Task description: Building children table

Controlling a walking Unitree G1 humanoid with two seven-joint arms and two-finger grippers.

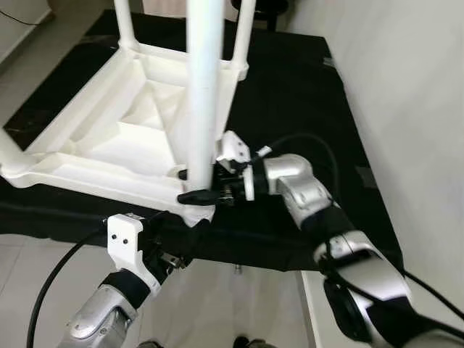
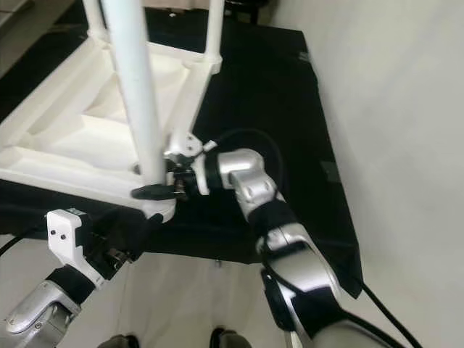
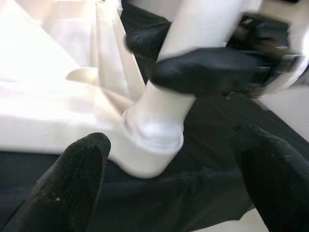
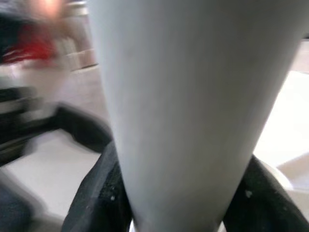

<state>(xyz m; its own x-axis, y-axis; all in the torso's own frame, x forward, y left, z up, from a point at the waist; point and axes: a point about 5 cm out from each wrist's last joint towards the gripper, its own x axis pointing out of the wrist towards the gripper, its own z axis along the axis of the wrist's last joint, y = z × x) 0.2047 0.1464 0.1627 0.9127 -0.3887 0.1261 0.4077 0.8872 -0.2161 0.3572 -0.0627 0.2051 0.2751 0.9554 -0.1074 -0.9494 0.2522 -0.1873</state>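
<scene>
A white plastic children's table lies upside down on a black cloth, its legs pointing up. The nearest white leg stands in the table's front corner socket. My right gripper is shut on this leg just above the socket, one black finger on each side. My left gripper hangs open just below and in front of that corner, its fingers spread either side of the socket without touching it.
The black cloth covers a low platform whose front edge runs just under the table corner. Pale tiled floor lies in front, a white wall to the right. Two more legs stand at the table's far corners.
</scene>
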